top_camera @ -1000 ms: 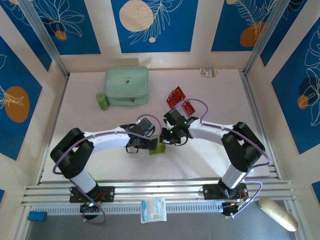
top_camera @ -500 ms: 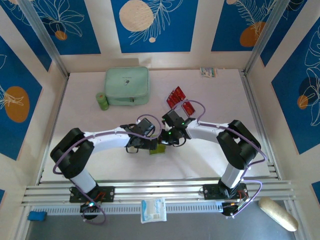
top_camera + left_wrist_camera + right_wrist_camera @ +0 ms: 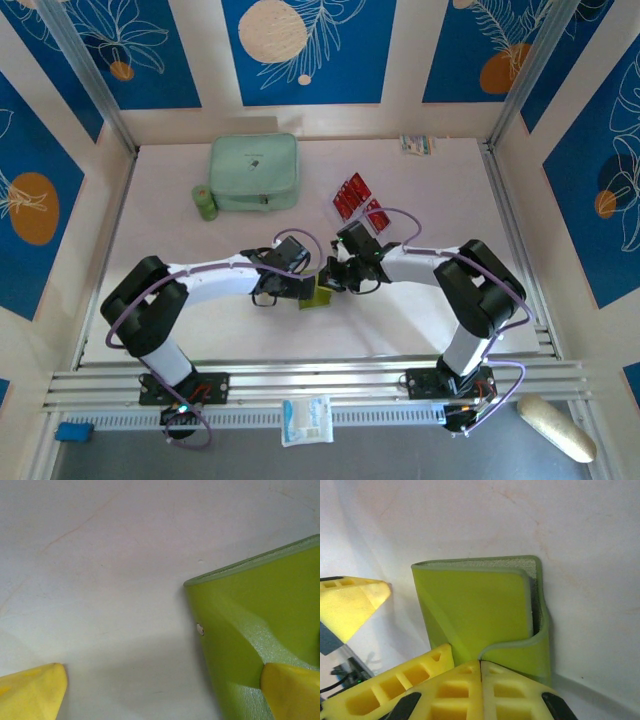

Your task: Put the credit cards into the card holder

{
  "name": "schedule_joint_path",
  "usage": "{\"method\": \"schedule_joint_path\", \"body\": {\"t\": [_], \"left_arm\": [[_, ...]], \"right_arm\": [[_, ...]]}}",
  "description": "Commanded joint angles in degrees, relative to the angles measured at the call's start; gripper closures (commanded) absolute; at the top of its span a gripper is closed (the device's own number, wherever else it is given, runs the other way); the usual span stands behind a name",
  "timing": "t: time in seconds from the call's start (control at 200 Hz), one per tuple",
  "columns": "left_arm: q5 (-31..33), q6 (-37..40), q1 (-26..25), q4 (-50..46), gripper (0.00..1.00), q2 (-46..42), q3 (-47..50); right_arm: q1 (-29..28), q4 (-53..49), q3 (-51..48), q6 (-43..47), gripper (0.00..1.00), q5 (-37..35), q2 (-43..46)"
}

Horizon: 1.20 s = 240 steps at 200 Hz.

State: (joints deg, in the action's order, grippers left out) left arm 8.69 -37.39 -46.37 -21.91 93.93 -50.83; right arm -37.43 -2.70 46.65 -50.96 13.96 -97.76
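Card holder (image 3: 318, 293) sat mid-desk right between your two arms. The credit cards (image 3: 352, 195) were well apart from it, red and fanned on the desk (image 3: 180, 300) past the right arm, so none were in yet. To me this looked like the opening-the-wallet step, not the loading step.

Your right gripper (image 3: 480, 666) had its jaws clenched tight, tips right at the curled lip of the front flap. I couldn't tell if they'd actually pinched a sliver of that flap or were just pressing on it. Your left gripper (image 3: 162, 695) had its jaws spread wide and gripped nothing: one pad sat on the holder's corner, the other out on bare desk.

My guess for the next move: you needed the left to pin or clamp the body so the right could peel the flap back without dragging the whole thing. Only then would a card be worth fetching.

Material-wise, the holder was a squarish fold of pebbly olive-green leathery stuff with a grainy rim. A pale lining peeked out along one side, and there was a tiny stud near the corner. It looked soft and floppy, so it would likely buckle. The desk was matte and pale with faint scuffs.
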Motion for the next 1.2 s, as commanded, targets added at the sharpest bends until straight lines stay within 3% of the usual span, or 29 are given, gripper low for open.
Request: {"method": "schedule_joint_path", "body": {"t": [0.0, 0.37, 0.81, 0.995, 1.195], "left_arm": [[2.98, 0.47, -0.3, -4.12, 0.0, 2.25, 1.61], [3.09, 0.3, -0.5, -4.23, 0.0, 2.14, 1.56], [2.96, -0.1, -0.65, -3.37, 0.0, 1.77, 2.22], [2.3, -0.4, -0.58, -3.25, 0.0, 0.87, 1.47], [1.9, -0.58, -0.59, -3.84, 0.0, -2.54, -0.36]], "right_arm": [[1.49, -6.09, -4.68, -3.06, 1.0, -1.56, -4.72], [2.36, -6.86, -3.44, -3.79, 1.0, 1.27, -5.52], [0.19, -11.05, 2.79, -1.73, 1.0, 1.42, -0.47], [-1.15, -14.56, 4.45, -0.72, 0.82, -1.0, 5.45], [-0.58, -20.39, 4.26, 0.56, 0.48, -6.1, 14.38]]}}
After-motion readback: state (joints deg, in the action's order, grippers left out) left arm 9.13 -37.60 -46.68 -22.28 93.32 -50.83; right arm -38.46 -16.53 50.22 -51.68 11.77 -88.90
